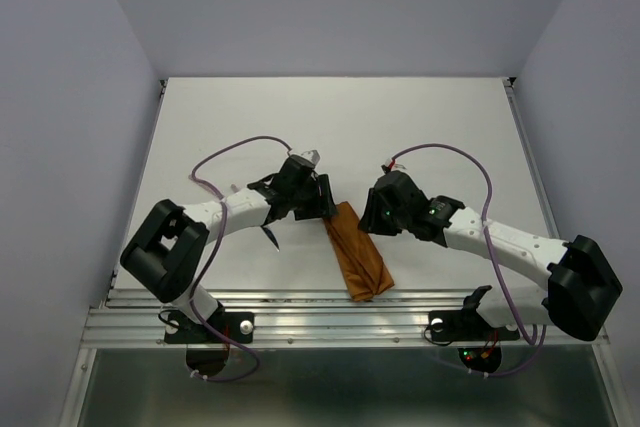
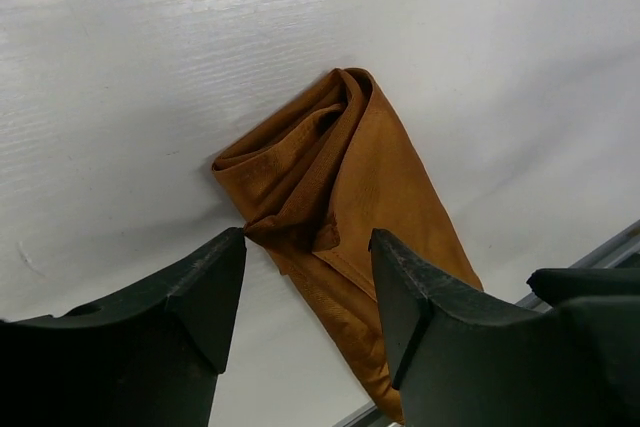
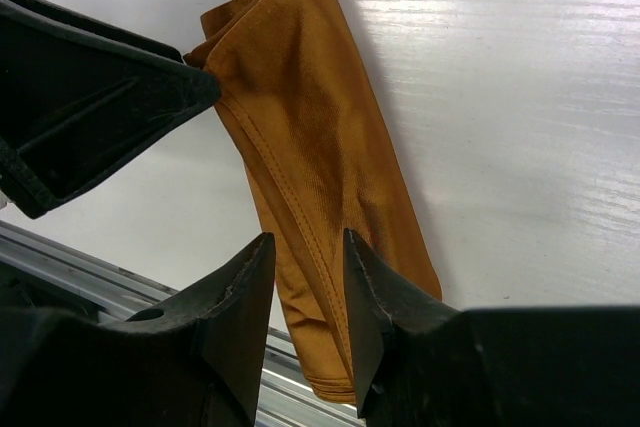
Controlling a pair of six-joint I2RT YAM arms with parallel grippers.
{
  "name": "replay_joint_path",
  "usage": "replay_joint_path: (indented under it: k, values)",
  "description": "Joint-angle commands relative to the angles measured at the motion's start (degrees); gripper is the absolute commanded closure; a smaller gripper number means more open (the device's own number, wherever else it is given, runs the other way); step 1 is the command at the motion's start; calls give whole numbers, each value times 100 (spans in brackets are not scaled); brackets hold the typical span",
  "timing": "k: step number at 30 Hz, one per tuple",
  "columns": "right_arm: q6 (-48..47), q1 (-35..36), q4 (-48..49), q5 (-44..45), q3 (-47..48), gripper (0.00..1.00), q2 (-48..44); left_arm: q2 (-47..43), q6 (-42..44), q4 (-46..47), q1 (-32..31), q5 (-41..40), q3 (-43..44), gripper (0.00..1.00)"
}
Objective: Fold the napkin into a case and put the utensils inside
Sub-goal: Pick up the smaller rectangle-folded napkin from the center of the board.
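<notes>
Napkin (image 1: 358, 259) lies folded slim on the counter (image 1: 420, 127). Left end effector (image 2: 308, 242) gapes open over its bunched end; right end effector (image 3: 307, 237), narrowly parted just above it, seems empty (no utensils visible in it). Pinch just 1 top layer, then lift slowly.

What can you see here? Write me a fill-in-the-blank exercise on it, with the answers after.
1. The folded napkin lies ___ the left gripper and the right gripper.
2. The left gripper's jaws stand ___ above the napkin.
3. The table is ___ in colour.
Missing words: between; open; white.
</notes>
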Motion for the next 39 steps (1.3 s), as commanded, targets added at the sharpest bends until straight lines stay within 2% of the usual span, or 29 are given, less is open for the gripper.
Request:
replay_joint_path:
  k: [1,5,7,14,17,19,22,23,26,30,39]
  values:
    - [47,39,7,139,-18,61,31,59,232,74,-26,55,279,37]
    - [38,39,16,130,-18,61,75,173,258,65,-26,90,297,38]
    - [38,39,-11,95,-18,61,84,208,258,65,-17,99,305,44]
    - [-137,39,-362,-143,-88,57,14,410,276,56,-17,117,367,41]
    - [-120,91,-450,-274,-246,57,-153,446,267,65,-26,125,393,50]
    - [-85,91,-476,-336,-378,57,-250,455,267,65,-26,134,428,61]
    - [-15,144,-555,-327,-510,57,-391,499,267,65,-17,152,464,67]
    - [20,144,-573,-327,-528,57,-452,507,258,65,-17,160,481,75]
    - [82,197,-599,-345,-598,57,-549,516,249,56,-17,178,499,83]
    - [152,441,-774,-267,-581,57,-584,481,249,-5,-17,178,560,100]
    - [846,1567,-1144,278,-467,57,-479,437,258,-295,-17,55,859,100]
